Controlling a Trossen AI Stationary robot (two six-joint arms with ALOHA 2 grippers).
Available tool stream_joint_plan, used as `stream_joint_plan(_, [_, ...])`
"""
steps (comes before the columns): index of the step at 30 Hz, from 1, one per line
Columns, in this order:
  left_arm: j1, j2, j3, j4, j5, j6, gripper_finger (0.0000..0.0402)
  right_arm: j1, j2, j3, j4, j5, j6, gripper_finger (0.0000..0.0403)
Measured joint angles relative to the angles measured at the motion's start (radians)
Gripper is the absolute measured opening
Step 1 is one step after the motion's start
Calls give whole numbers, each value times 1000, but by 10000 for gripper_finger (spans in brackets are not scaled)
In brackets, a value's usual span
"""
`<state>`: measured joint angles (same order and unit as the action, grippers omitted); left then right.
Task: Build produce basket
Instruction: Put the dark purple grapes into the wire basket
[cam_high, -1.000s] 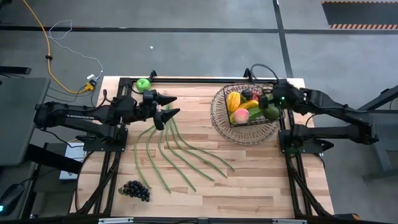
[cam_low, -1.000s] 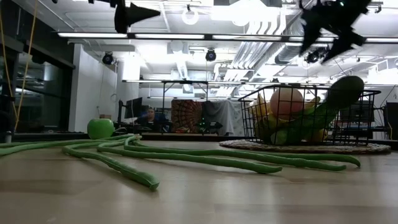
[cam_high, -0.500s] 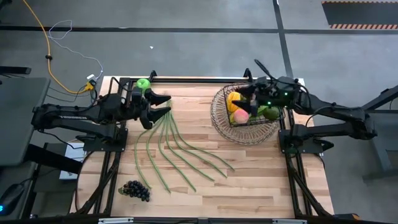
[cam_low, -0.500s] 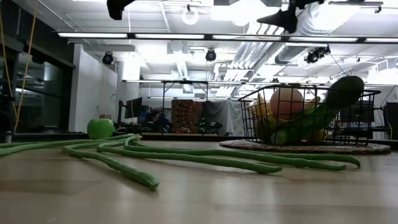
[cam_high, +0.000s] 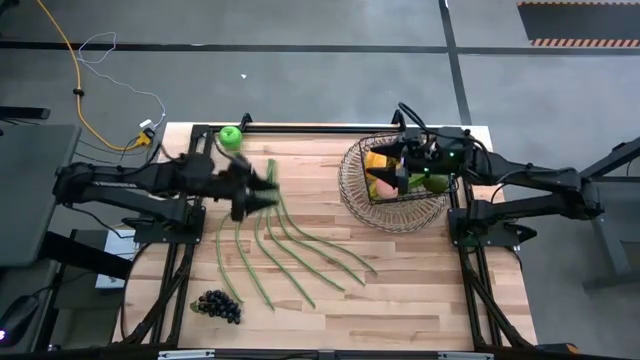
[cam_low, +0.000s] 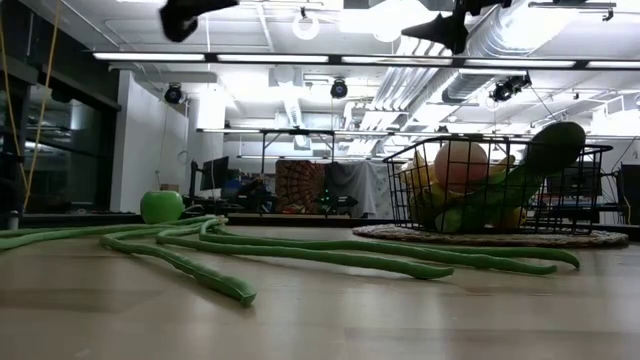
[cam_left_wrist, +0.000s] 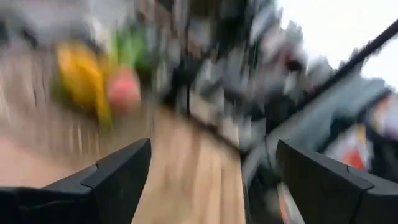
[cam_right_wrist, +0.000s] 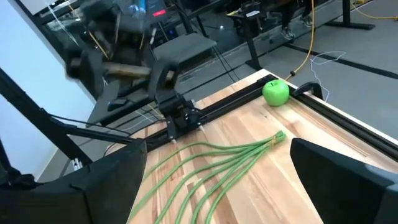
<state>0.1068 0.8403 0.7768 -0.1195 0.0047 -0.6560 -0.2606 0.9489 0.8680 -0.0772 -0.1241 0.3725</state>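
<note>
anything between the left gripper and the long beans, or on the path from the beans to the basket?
Nothing visible. The left gripper hangs open over the bunched end of the long green beans, no object between. Bare table lies between beans and basket. The right gripper, open, hovers over the basket, which could crowd a drop.

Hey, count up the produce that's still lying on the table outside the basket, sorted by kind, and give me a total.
Green apple: 1
Bundle of long green beans: 1
Bunch of dark grapes: 1
Total outside the basket: 3
</note>
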Motion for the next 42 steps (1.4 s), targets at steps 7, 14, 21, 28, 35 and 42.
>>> stream_joint_plan(7, [-268,121,143,-512,189,-188,335,-8,-2,0,-1,2,-13,385])
stream_joint_plan(14, [-643,219,138,-547,88,-490,335,-8,-1,0,-28,2,-25,385])
stream_joint_plan(21, [-967,379,137,-672,3,-728,335,-8,-1,0,-61,2,-72,385])
stream_joint_plan(28, [-1156,573,137,-738,15,-849,335,-8,-1,0,-75,2,-77,385])
stream_joint_plan(35, [-1182,684,137,-749,13,-886,335,-8,-1,0,-85,14,-76,385])
stream_joint_plan(42, [-1179,744,137,-749,9,-930,315,-8,-1,0,-84,45,-76,385])
